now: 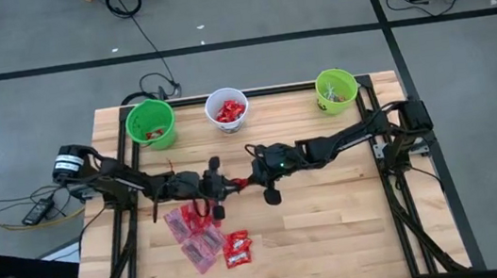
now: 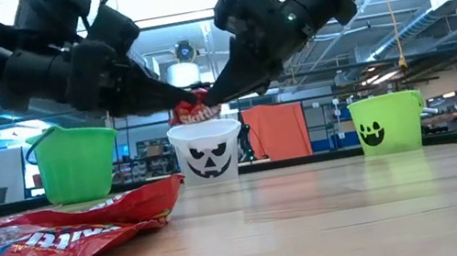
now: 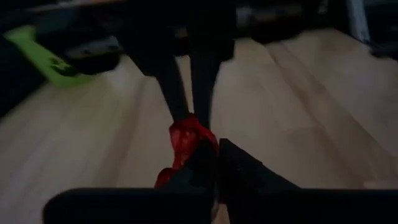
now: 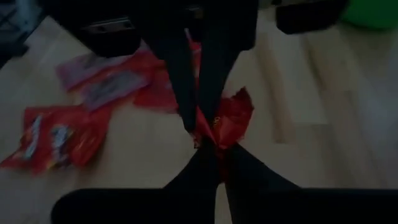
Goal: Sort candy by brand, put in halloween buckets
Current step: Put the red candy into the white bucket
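We see three buckets (image 1: 227, 109) in a row along the counter (image 1: 335, 223) far edge. Both grippers meet mid-counter, left gripper (image 1: 219, 186) and right gripper (image 1: 255, 178) on one packet (image 2: 195, 108) held above it. Loose candy (image 1: 205, 236) lies nearer, toward the left.

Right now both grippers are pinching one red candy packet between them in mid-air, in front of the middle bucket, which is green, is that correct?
Not quite: the middle bucket is white with a black face, as the low view shows; the green ones stand either side. The rest holds: the left gripper and right gripper meet on the red candy packet, raised above the table.
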`<action>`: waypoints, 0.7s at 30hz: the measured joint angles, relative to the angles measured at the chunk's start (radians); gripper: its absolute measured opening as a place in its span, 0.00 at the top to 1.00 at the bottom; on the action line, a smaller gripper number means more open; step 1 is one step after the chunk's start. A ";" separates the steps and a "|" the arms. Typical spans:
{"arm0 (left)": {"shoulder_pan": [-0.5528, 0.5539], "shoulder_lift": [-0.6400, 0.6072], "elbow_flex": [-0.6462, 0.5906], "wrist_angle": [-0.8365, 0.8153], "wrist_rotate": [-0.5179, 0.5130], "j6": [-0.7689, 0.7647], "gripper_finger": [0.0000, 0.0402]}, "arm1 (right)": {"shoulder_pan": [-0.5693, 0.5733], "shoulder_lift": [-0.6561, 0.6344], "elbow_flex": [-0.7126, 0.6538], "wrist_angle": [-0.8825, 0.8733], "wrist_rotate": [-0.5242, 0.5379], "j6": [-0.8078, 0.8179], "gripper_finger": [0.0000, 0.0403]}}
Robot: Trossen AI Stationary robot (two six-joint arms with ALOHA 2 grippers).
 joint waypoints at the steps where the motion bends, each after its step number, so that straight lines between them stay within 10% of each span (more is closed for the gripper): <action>1: 0.001 -0.015 -0.008 0.001 -0.010 -0.002 0.91 | -0.008 0.000 0.004 0.004 0.016 0.009 0.95; 13: 0.020 -0.235 -0.096 -0.115 -0.182 -0.045 0.61 | -0.250 0.001 0.094 0.056 0.212 0.028 0.95; 21: 0.018 -0.251 -0.091 -0.168 -0.058 -0.015 0.58 | -0.404 0.001 0.196 0.028 0.191 0.003 0.95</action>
